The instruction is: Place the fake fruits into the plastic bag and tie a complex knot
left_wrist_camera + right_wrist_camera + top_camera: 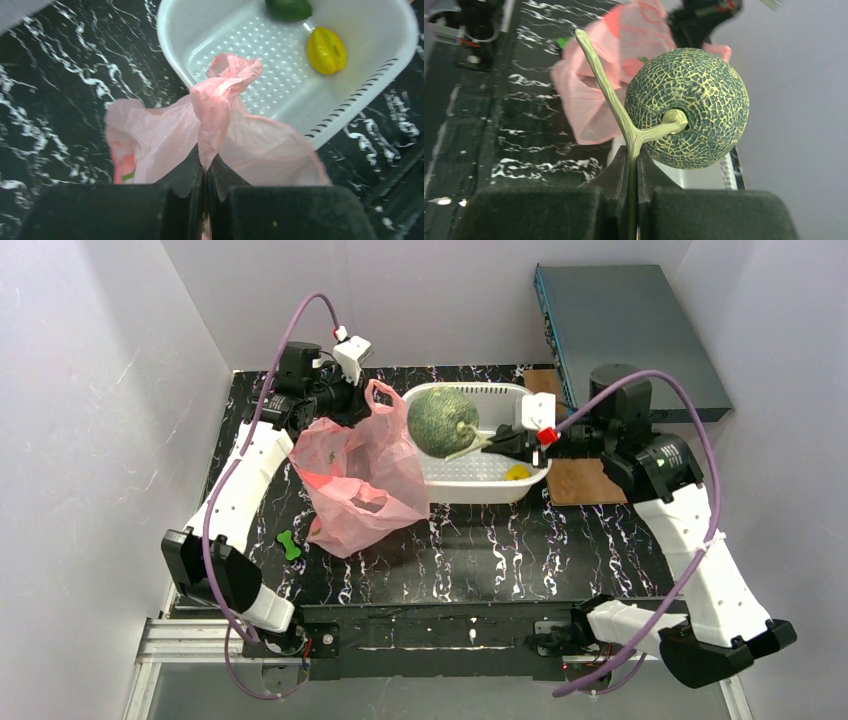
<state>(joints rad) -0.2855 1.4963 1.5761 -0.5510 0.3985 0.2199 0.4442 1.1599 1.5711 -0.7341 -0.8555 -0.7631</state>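
Observation:
My left gripper (352, 400) is shut on a handle loop of the pink plastic bag (355, 485) and holds it up at the table's back left; the pinch shows in the left wrist view (205, 162). My right gripper (494, 443) is shut on the pale T-shaped stem (624, 117) of the netted melon (442, 421) and holds it above the white basket (490, 490), right of the bag. In the basket lie the dark green avocado (288, 8) and the yellow fruit (326, 50), also seen from above (517, 473).
A tiny bright green bone-shaped toy (290, 544) lies on the black marbled table left of the bag. A grey box (625, 330) stands at the back right, with a brown board (583, 480) under my right arm.

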